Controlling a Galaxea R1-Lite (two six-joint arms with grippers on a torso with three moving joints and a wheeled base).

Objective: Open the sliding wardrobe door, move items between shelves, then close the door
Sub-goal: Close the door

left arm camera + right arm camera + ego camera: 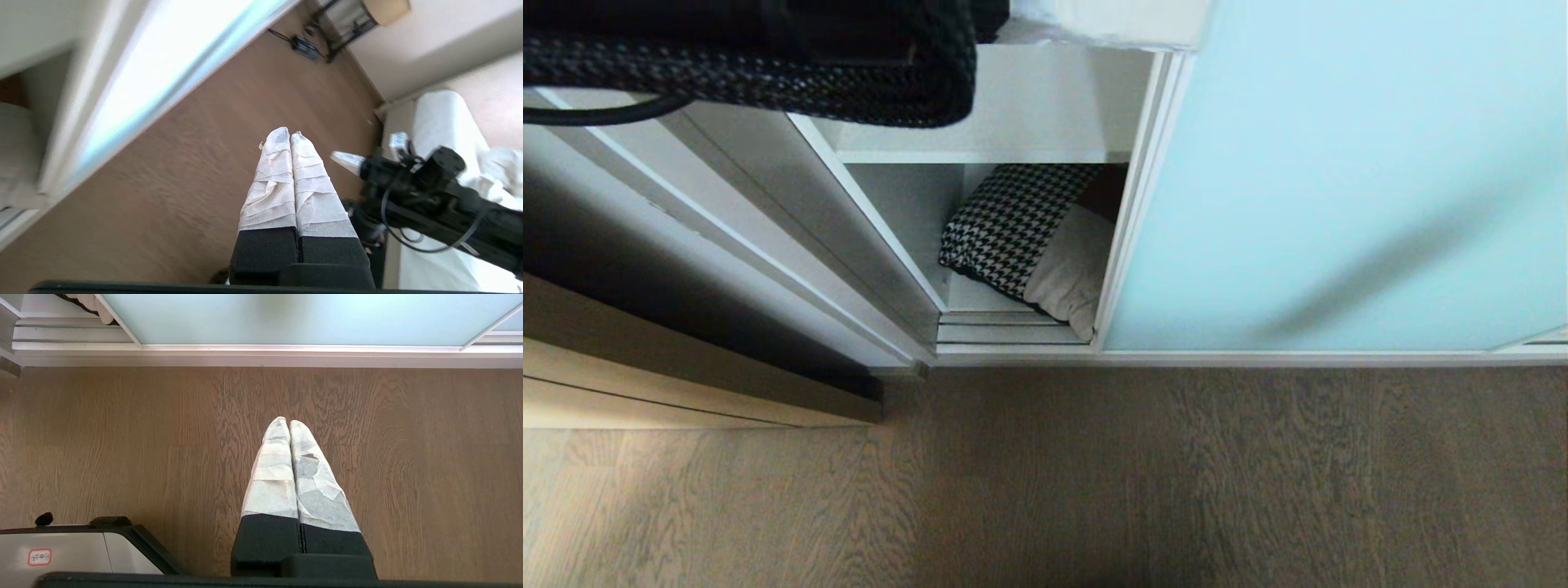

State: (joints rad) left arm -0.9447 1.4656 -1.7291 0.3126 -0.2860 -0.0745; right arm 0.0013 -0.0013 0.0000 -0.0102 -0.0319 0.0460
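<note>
the sliding wardrobe door stands partly open, its frosted pale blue-green panel covering the right part of the wardrobe front; its long side runs upright and its frame edge borders a narrow opening on the left. through that gap the cushion sits on the lowest shelf, tipped up on its edge and leaning back, with its lower corner pointing out toward the track at the front. the houndstooth half faces left and the cream patch lies to the right, touching the door frame; a darker patch above the cream is probably the brown one, but shadow hides most of it. the upper shelf runs level above the cushion, a dark woven thing hanging in front of its left part.

the left gripper hangs high up beside the door's left frame edge, its taped fingers pressed together with nothing between them. the right gripper points at the floor just in front of the door track, its fingers likewise clenched on nothing.
</note>
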